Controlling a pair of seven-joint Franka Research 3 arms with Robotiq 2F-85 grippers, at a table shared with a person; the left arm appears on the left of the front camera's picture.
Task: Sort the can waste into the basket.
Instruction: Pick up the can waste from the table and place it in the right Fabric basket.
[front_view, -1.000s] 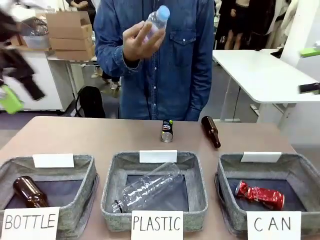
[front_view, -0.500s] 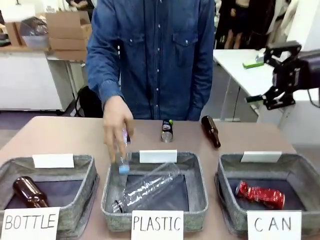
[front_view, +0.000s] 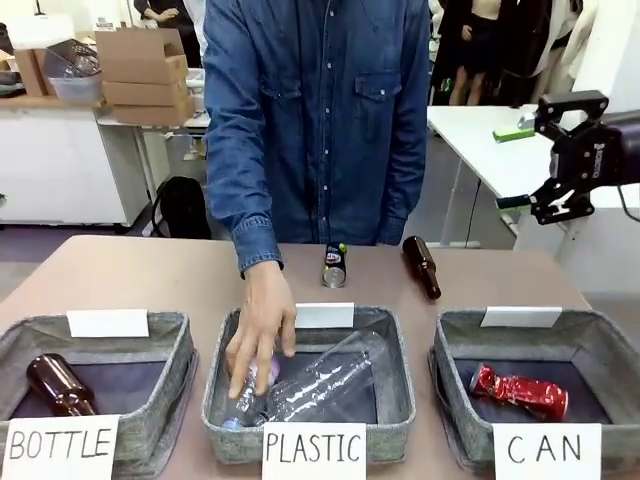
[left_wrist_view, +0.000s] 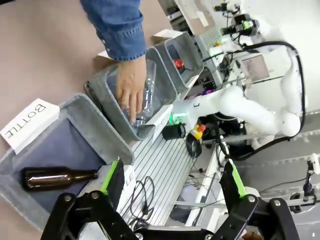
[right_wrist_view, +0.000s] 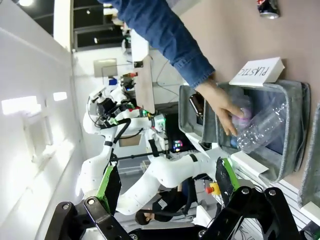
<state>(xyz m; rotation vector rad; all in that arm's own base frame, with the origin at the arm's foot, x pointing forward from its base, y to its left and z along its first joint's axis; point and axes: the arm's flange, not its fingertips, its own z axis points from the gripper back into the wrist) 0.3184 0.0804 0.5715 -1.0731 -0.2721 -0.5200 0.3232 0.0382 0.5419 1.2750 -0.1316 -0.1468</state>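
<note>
- The brown surface (front_view: 150, 270) carries three grey baskets in a row on my side, signed BOTTLE, PLASTIC and CAN.
- A person in a denim shirt stands at the far side. One hand (front_view: 260, 335) is down inside the PLASTIC basket (front_view: 395, 350), next to a large clear bottle (front_view: 330, 380) lying there.
- The CAN basket (front_view: 600, 335) sits at my right end, and the red can (front_view: 520, 391) lies crumpled on its dark base.
- The BOTTLE basket (front_view: 30, 330), at my left end, holds a brown bottle (front_view: 58, 385) lying down.
- My right pincer (front_view: 512, 168) hangs in the air beyond the CAN basket, spread wide with nothing between its fingers.
- My left pincer (left_wrist_view: 173, 175) is spread wide too, and empty, high over the BOTTLE basket's end.
- A second brown bottle (front_view: 421, 264) lies on the surface behind the gap between the PLASTIC and CAN baskets.
- The black can (front_view: 334, 264) sits on the bare surface just behind the PLASTIC basket, near that bottle but apart from it.
</note>
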